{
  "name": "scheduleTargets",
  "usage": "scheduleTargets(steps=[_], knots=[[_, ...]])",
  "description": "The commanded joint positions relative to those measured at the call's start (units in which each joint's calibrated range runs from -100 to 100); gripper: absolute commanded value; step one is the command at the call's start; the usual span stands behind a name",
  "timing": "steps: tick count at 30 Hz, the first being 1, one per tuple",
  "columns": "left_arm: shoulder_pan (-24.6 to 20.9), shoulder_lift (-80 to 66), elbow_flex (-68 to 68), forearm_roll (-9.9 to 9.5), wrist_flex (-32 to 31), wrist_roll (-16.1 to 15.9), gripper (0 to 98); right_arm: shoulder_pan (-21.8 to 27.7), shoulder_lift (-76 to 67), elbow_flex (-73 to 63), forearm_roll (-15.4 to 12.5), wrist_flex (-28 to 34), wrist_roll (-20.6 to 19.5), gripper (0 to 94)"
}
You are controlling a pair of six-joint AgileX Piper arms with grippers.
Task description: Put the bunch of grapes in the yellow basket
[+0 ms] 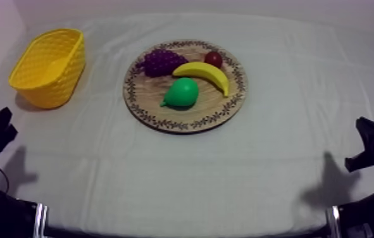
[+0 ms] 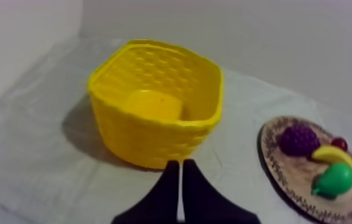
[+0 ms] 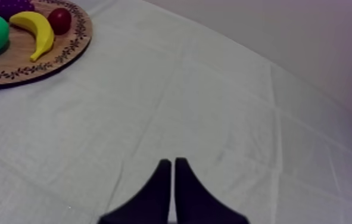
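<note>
Grapes (image 1: 161,61) sit on wooden board (image 1: 164,120), yellow basket (image 1: 49,66) well apart on desk (image 1: 227,171); left claw (image 2: 180,164) and right claw (image 3: 173,162) closed, gripping nothing.

Purple grapes (image 1: 161,61), yellow banana (image 1: 205,74), green pear (image 1: 181,93), small red fruit (image 1: 213,59); the board (image 1: 151,106) has a dark-patterned rim; the basket (image 1: 49,66) is yellow, latticed.
</note>
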Motion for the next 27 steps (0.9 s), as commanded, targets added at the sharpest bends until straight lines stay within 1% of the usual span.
scheduleTargets(steps=[1,3,4,9,12,14,22,27], knots=[[6.4,2.2,-0.2,-1.28,-1.2,-4.6,0.1,0.0,0.0,0.0,0.0,0.0,0.0,0.3],[7.2,6.1,-1.5,-2.09,-3.2,-4.3,0.0,0.0,0.0,0.0,0.0,0.0,0.0,0.3],[7.7,8.6,-3.0,-2.03,-3.7,-4.7,0.0,0.0,0.0,0.0,0.0,0.0,0.0,0.3],[10.0,22.2,-14.2,0.57,-2.6,-9.3,0.0,0.0,0.0,0.0,0.0,0.0,0.0,0.3],[10.2,29.1,-20.2,2.43,-0.9,-12.6,0.0,-0.1,0.0,0.0,0.0,0.0,0.0,0.3],[10.1,33.7,-23.8,3.02,0.4,-14.3,0.0,-0.1,0.0,0.0,0.0,0.0,0.0,0.3],[11.2,53.5,-40.6,3.31,6.9,-19.8,0.0,-0.1,0.0,0.0,0.0,0.0,0.0,0.3],[13.9,65.6,-53.3,3.13,13.3,-24.1,0.0,-0.1,0.0,0.0,0.0,0.0,0.0,0.3]])
